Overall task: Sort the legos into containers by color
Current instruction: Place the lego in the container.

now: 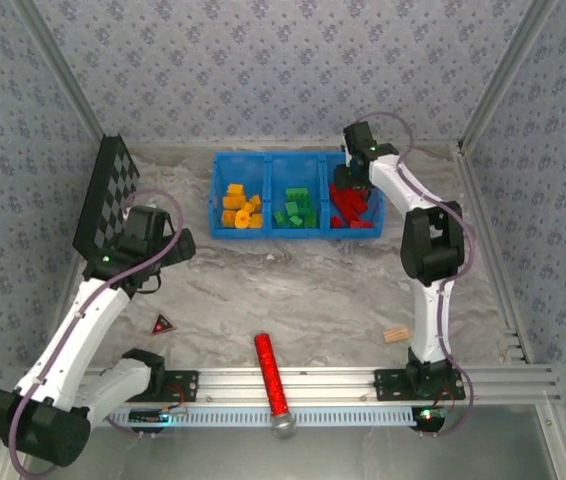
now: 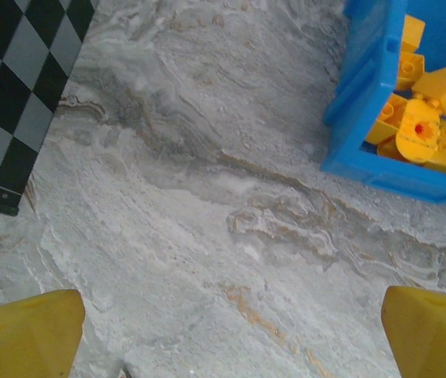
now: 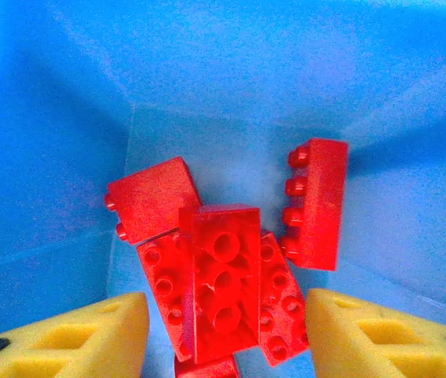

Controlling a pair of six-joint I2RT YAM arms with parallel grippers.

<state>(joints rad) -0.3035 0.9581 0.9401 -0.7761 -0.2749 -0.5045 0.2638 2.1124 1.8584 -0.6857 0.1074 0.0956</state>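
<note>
The left end effector [image 2: 231, 339] hangs over the bare bench [image 2: 207, 197], fingers spread wide, holding nothing. In the blue bin [image 1: 293, 234], yellow-orange bricks [image 1: 242, 207] lie in the left compartment, green bricks [image 1: 295, 209] in the middle, and red bricks [image 1: 353, 210] in the right. Above the red ones, the right end effector [image 3: 227, 319] stands part open, gripping nothing.

Surfaces: mostly glossy plastic on matt marble-look table [image 2: 207, 197].
Legos [image 3: 223, 276] smooth, shiny; bin [image 3: 50, 118] glossy plastic; finger pads [image 3: 124, 339] matt foam; rail [image 1: 343, 377] brushed metal.
</note>
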